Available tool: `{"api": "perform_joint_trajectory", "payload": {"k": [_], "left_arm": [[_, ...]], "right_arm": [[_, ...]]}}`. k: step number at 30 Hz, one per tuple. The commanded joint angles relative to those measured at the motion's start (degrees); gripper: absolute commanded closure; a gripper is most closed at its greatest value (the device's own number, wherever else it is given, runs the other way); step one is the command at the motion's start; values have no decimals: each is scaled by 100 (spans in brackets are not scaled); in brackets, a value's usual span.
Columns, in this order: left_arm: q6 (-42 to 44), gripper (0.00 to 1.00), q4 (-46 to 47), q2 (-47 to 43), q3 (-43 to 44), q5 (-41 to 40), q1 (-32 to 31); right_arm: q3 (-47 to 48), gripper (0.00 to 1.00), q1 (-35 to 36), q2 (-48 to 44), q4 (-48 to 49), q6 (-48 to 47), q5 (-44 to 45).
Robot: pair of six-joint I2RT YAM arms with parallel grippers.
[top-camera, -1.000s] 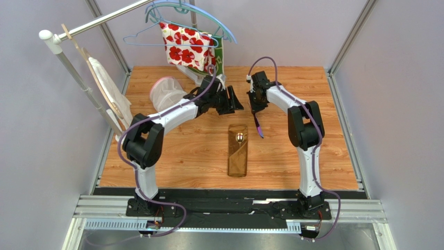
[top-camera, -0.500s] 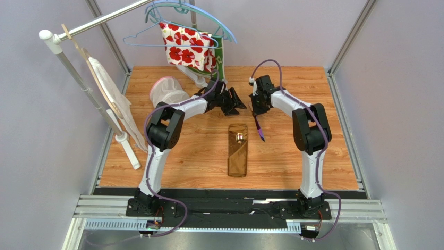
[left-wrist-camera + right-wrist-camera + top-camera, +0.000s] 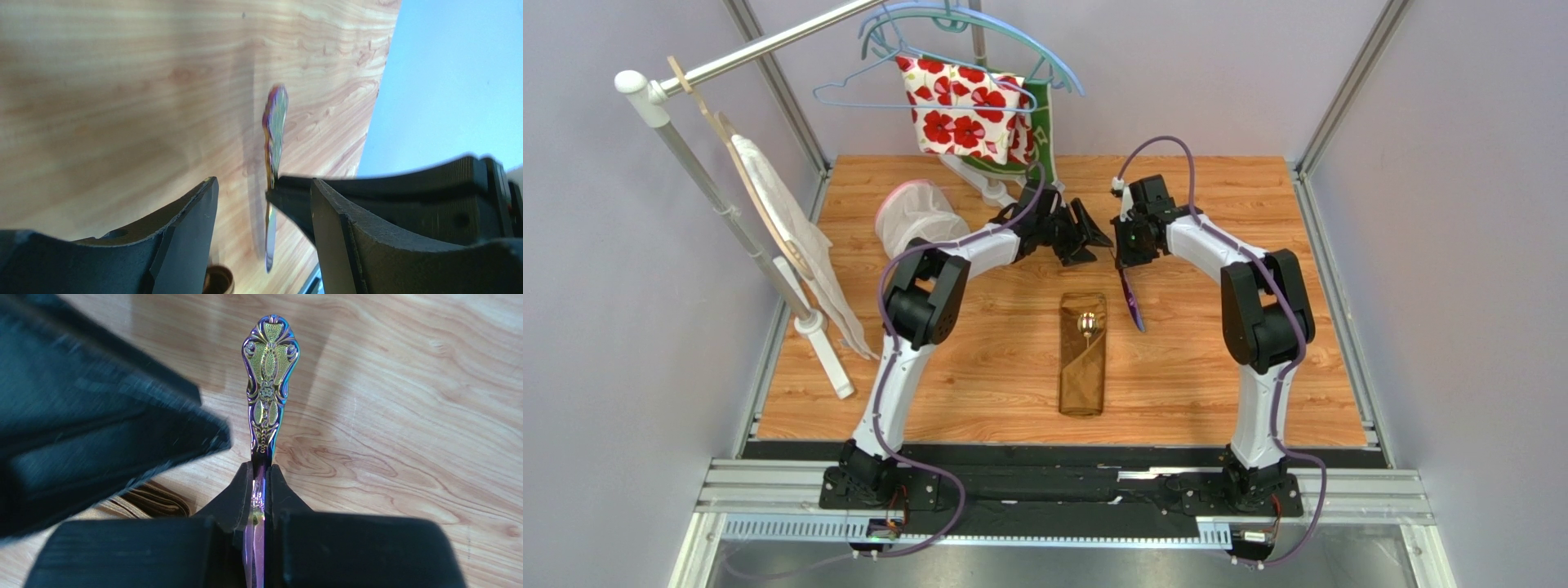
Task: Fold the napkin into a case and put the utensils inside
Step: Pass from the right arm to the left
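1. Wooden table (image 3: pixel 928 368) is sitting between pale grey walls (image 3: pixel 1443 184). A rail (image 3: pixel 768 45) at far left is carrying hangers (image 3: pixel 844 91), a red-flowered cloth (image 3: pixel 962 110) and a green cloth (image 3: pixel 1046 132). A mesh hamper (image 3: pixel 913 218) is lying below them.
2. Golden-brown case (image 3: pixel 1082 368) is lying lengthwise mid-table, with the spoon (image 3: pixel 1086 324) showing its gold bowl at the far mouth.
3. Both arms are reaching to the far half, their wrists nearly meeting just beyond the case.
4. Right gripper (image 3: pixel 1125 270) is clamping tight on the purple knife (image 3: pixel 1131 303), its ornate handle pointing away from the fingers, over bare wood just right of the case's far end.
5. Left gripper (image 3: pixel 1090 235) is gaping wide, gripping nothing, and facing the knife from close on the left.
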Motion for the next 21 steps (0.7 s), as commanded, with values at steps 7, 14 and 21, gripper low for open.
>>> {"api": "perform_joint_trajectory", "payload": {"k": [7,14,21], "left_arm": [[-396,35,354,780,937,44,-125],[-590,66,758,974,1052,194,-151],[-432,100,1444,317,306,387,-142]], "right_arm": [[-293,100,86,-703,381,154,-262],[-469,100,103,-924,399,146,-298],[-583,90,95,-1274,-205,662,-105]]}}
